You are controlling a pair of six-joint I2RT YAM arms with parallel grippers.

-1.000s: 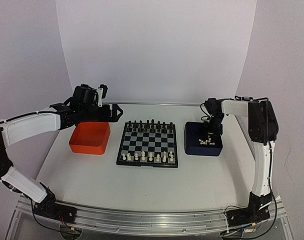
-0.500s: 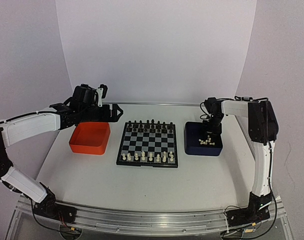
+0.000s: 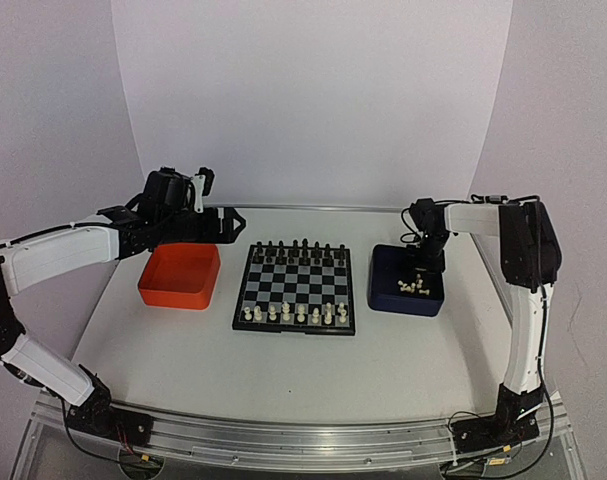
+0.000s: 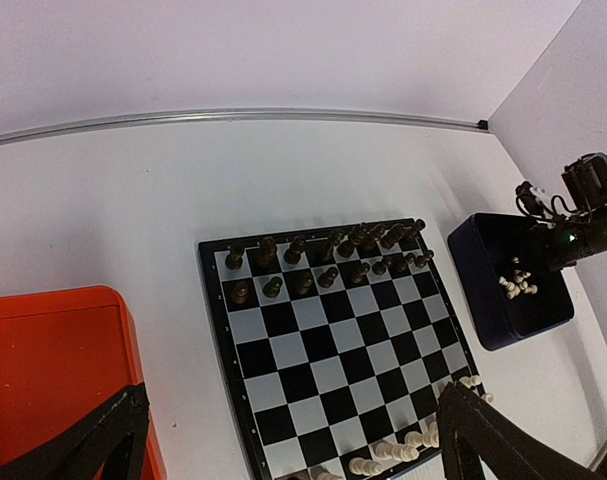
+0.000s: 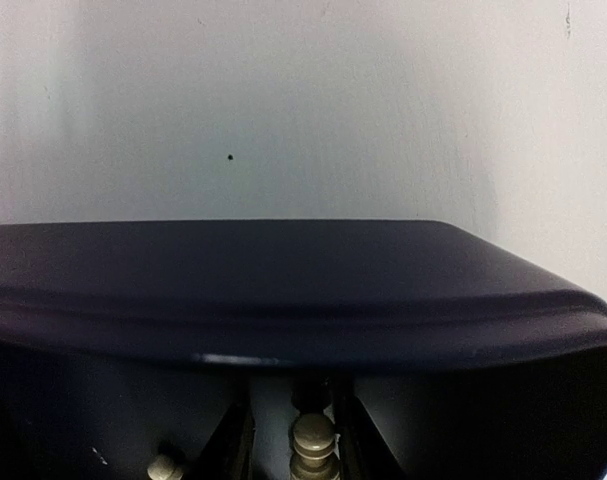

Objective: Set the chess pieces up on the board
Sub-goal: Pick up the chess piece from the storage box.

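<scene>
The board lies mid-table and also shows in the left wrist view. Cream-white chess pieces stand along its near edge. More cream pieces lie in the dark blue tray, also visible in the left wrist view. My right gripper reaches into that tray. In its wrist view the right gripper has narrow jaws around one cream piece. My left gripper hangs wide open and empty above the table between the orange tray and the board.
Black pieces fill the board's far rows. An orange tray sits left of the board. The blue tray's far wall rises just ahead of the right fingers. A loose cream piece lies beside them.
The right gripper has shifted slightly to the right inside the blue tray. The left arm has not moved.
</scene>
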